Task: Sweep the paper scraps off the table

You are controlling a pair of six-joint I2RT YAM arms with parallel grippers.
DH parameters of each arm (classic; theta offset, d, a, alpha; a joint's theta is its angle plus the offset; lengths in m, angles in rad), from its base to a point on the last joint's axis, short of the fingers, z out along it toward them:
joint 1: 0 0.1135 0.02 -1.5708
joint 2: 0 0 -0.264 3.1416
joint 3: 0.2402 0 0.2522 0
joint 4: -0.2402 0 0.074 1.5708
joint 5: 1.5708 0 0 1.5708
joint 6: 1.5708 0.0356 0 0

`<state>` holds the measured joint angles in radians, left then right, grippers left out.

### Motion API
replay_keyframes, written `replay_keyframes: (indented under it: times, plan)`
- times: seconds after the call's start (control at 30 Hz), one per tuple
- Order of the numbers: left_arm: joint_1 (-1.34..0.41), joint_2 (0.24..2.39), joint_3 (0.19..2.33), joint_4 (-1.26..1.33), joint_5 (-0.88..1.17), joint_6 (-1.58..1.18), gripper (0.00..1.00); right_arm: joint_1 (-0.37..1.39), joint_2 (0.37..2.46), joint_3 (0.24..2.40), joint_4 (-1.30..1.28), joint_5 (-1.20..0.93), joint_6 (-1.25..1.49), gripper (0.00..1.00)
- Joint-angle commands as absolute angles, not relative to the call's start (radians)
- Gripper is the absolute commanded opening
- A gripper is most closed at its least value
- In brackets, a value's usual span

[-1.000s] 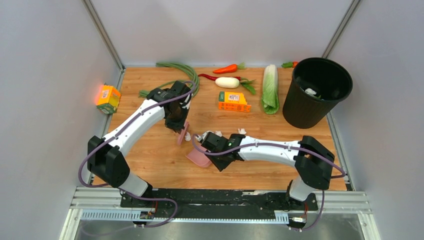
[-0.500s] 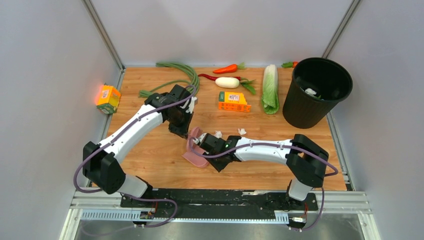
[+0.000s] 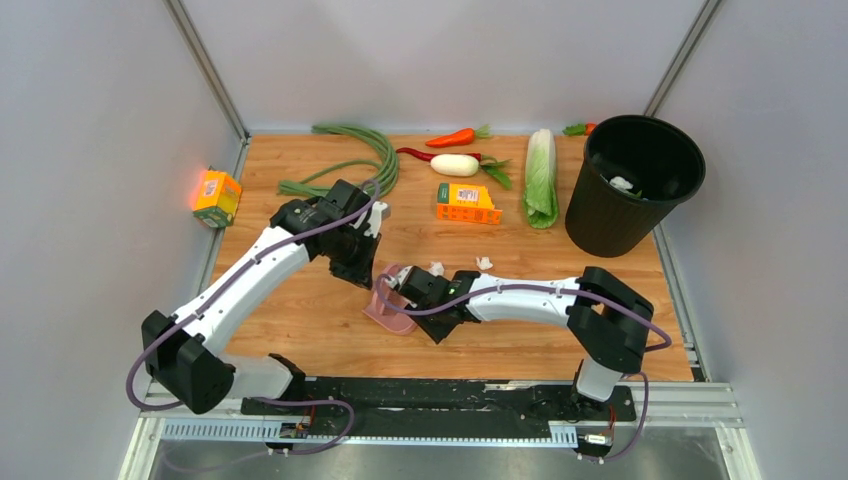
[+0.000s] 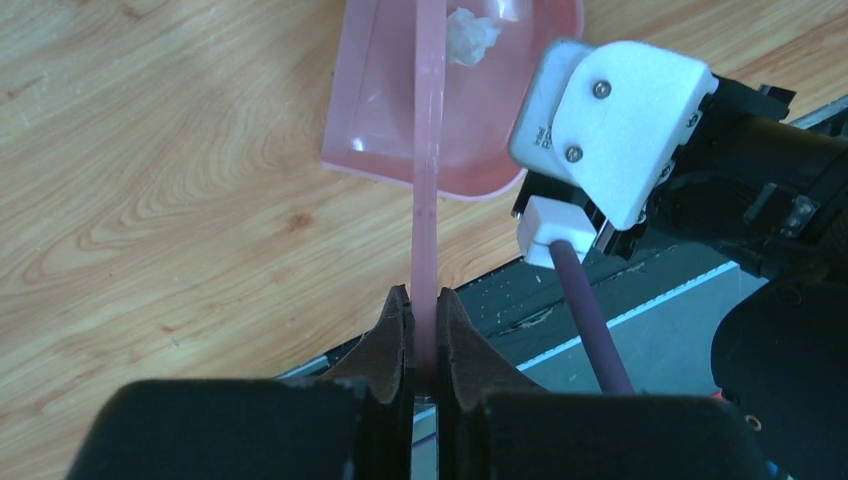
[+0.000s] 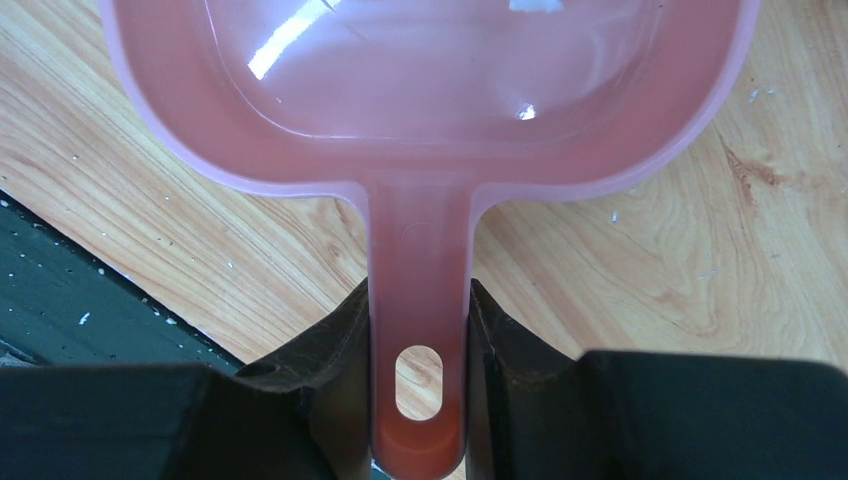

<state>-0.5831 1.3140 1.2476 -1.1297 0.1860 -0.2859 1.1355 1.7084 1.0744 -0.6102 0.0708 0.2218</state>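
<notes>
- Pink plastic, a thin sweeper blade [image 4: 428,200], is pinched edge-on in the left gripper [image 4: 423,300], whose jaws are shut tight on it. Its long axis runs straight out from the gripper and across the dustpan [image 4: 380,110].
- The right gripper [image 5: 418,320] is closed part-way around the dustpan's flat handle. The pan stretches straight ahead of it, flat on the table [image 5: 150,230].
- One paper wad [image 4: 472,35] lies inside the pan, just beside the blade.
- Two more paper scraps [image 3: 437,268] sit on the table beyond the right arm's wrist. They seem to lie on the handle side, not at the pan's mouth, so the pan probably needs re-aiming. The right gripper is the nearer one.
- The black bin [image 3: 600,215], far right and well apart, holds a white wad [image 3: 622,183].
</notes>
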Motion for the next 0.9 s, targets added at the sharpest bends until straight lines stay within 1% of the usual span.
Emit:
replay_keyframes:
  times: [0.0, 0.13, 0.27, 0.4, 0.53, 0.67, 0.87]
  plan:
    - [-0.587, 1.258, 1.249, -1.155, 0.155, -0.287, 0.0, 1.131, 1.721, 1.114, -0.58, 0.083, 0.216, 0.0]
    - [-0.586, 1.21, 1.273, -1.186, 0.014, -0.29, 0.0, 1.132, 1.712, 1.127, -0.583, 0.094, 0.236, 0.0]
    - [-0.586, 1.175, 1.282, -1.209, -0.063, -0.294, 0.0, 1.131, 1.706, 1.14, -0.584, 0.107, 0.262, 0.0]
    - [-0.586, 1.137, 1.272, -1.2, -0.035, -0.298, 0.0, 1.132, 1.698, 1.15, -0.583, 0.114, 0.29, 0.0]
    - [-0.586, 1.1, 1.241, -1.169, 0.046, -0.295, 0.0, 1.141, 1.706, 1.169, -0.569, 0.094, 0.31, 0.0]
    - [-0.586, 1.086, 1.22, -1.161, 0.067, -0.29, 0.0, 1.166, 1.727, 1.196, -0.569, 0.11, 0.328, 0.0]
    - [-0.589, 1.023, 1.269, -1.16, 0.141, -0.313, 0.0, 1.215, 1.744, 1.223, -0.558, 0.186, 0.383, 0.0]
